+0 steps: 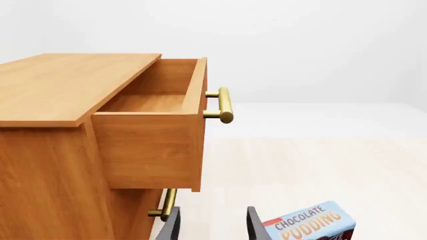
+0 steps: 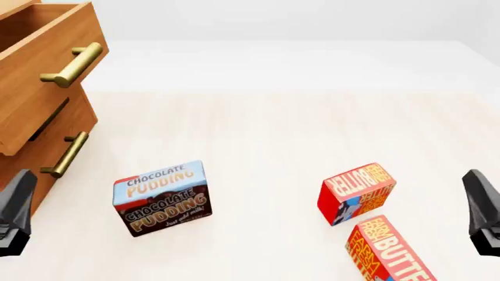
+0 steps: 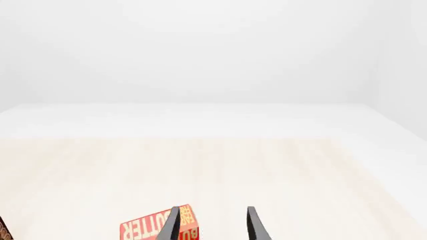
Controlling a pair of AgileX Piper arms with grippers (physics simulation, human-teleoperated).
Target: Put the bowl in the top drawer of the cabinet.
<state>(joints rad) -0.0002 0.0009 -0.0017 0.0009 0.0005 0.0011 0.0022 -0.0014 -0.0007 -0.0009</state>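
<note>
The bowl shows in no view. The cabinet (image 1: 47, 165) (image 2: 31, 153) stands at the table's left, warm brown wood. Its top drawer (image 1: 150, 145) (image 2: 39, 50) is pulled out, brass bar handle (image 1: 225, 105) (image 2: 74, 64) forward; the part of its wooden floor that I can see is bare. My left gripper (image 1: 210, 227) (image 2: 14, 213) hovers low beside the cabinet's front, open, nothing between its fingers. My right gripper (image 3: 212, 225) (image 2: 486, 211) hangs at the near right edge, open and holding nothing.
The lower drawer is shut, its brass handle (image 1: 167, 205) (image 2: 67, 153) just ahead of the left fingers. A chocolate pudding box (image 2: 161, 197) (image 1: 310, 222) lies near left of centre. Two red butter boxes (image 2: 355, 192) (image 2: 390, 249) (image 3: 157, 227) lie near right.
</note>
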